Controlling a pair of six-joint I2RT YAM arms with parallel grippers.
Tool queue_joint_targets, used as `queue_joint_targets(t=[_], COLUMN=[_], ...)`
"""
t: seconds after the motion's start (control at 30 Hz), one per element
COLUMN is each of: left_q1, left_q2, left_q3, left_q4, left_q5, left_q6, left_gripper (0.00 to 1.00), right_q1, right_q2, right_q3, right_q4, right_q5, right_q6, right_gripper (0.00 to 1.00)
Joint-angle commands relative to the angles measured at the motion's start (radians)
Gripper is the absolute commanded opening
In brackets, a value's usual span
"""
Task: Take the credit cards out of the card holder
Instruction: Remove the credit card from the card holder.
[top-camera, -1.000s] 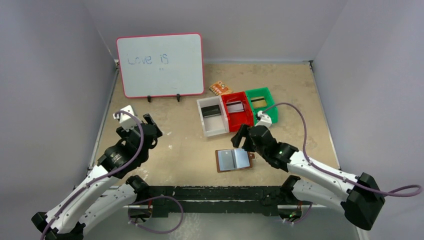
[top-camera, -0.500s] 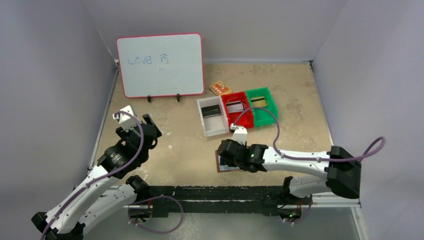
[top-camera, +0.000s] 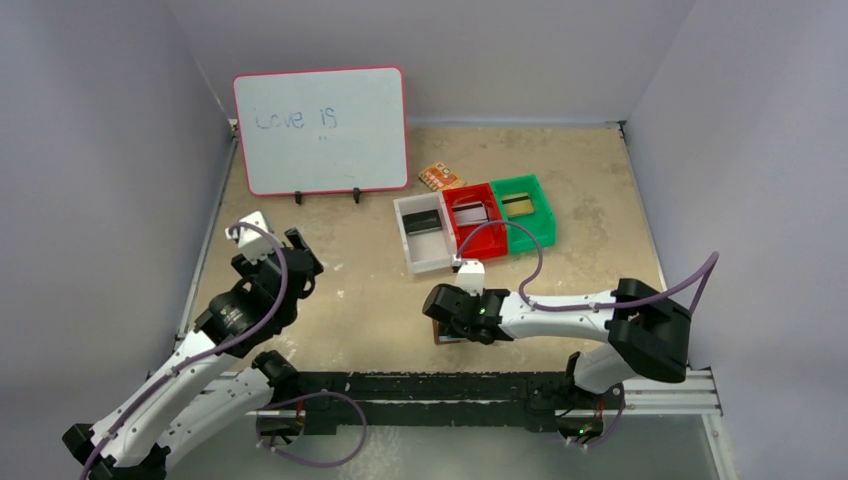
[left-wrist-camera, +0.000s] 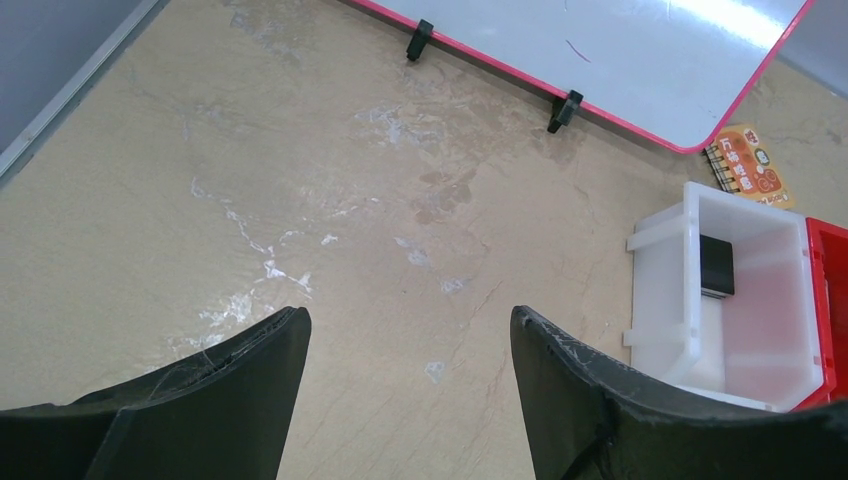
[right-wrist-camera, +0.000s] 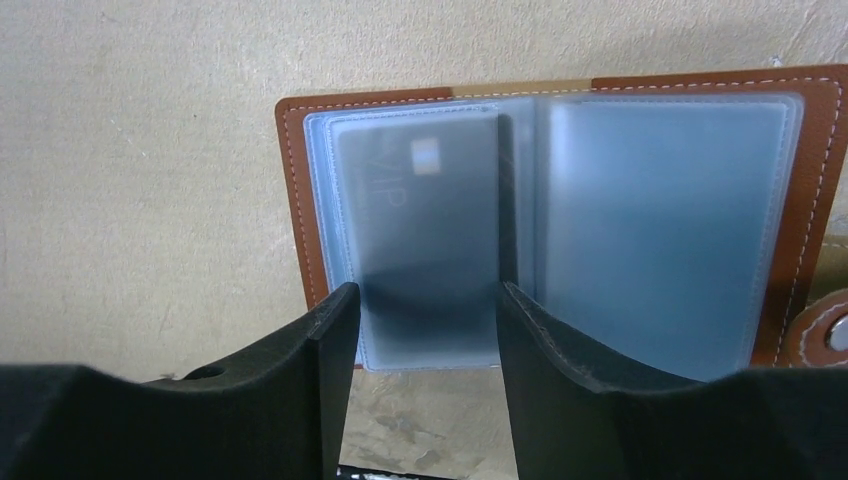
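**Right claw** (right-wrist-camera: 425, 292) over the open holder (right-wrist-camera: 300, 200), which lies flat on the table (right-wrist-camera: 140, 150), low and centre in the top view and mostly hidden under that claw. We see the jaws apart and clamped on nothing. The two fingers (right-wrist-camera: 325, 345) bracket the lower edge of the left pocket (right-wrist-camera: 318, 130).

A dark card (right-wrist-camera: 420, 250) sits in that pocket; the right pocket (right-wrist-camera: 660, 230) looks empty. The card lies just up-frame of the fingertips, its long axis in line with the fingers, so the gap spans its short side. We judge a pinch and pull on it comes next, though we cannot tell which pocket edge is open.

**Left claw** (left-wrist-camera: 407, 320), jaws likewise apart, hangs over the table at left, well apart from the holder; the right arm is nearer. Other cards (top-camera: 468, 212) lie in the bins (top-camera: 432, 263).
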Motion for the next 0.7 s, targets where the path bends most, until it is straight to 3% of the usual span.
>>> queue_joint_targets(t=[0.0, 0.17, 0.43, 0.53, 0.67], left_q1=[-0.004, -0.003, -0.007, -0.007, -0.006], left_q2=[0.003, 0.009, 0.028, 0.035, 0.076], left_q3=[0.03, 0.028, 0.027, 0.025, 0.002], left_q4=[0.003, 0.006, 0.009, 0.017, 0.068], left_q5=[-0.03, -0.024, -0.017, -0.003, 0.096], left_q6=[-0.009, -0.006, -0.005, 0.002, 0.011], left_gripper=[0.73, 0.73, 0.73, 0.73, 0.73], right_q1=[0.001, -0.001, -0.011, -0.023, -0.074], right_q2=[0.036, 0.047, 0.008, -0.027, -0.103], right_q3=[0.001, -0.023, -0.062, -0.087, -0.146], right_q4=[0.001, 0.034, 0.073, 0.105, 0.2], right_q5=[-0.002, -0.016, -0.024, -0.032, -0.081], right_q6=[0.013, 0.003, -0.001, -0.002, -0.027], right_gripper=[0.54, 0.49, 0.18, 0.01, 0.0])
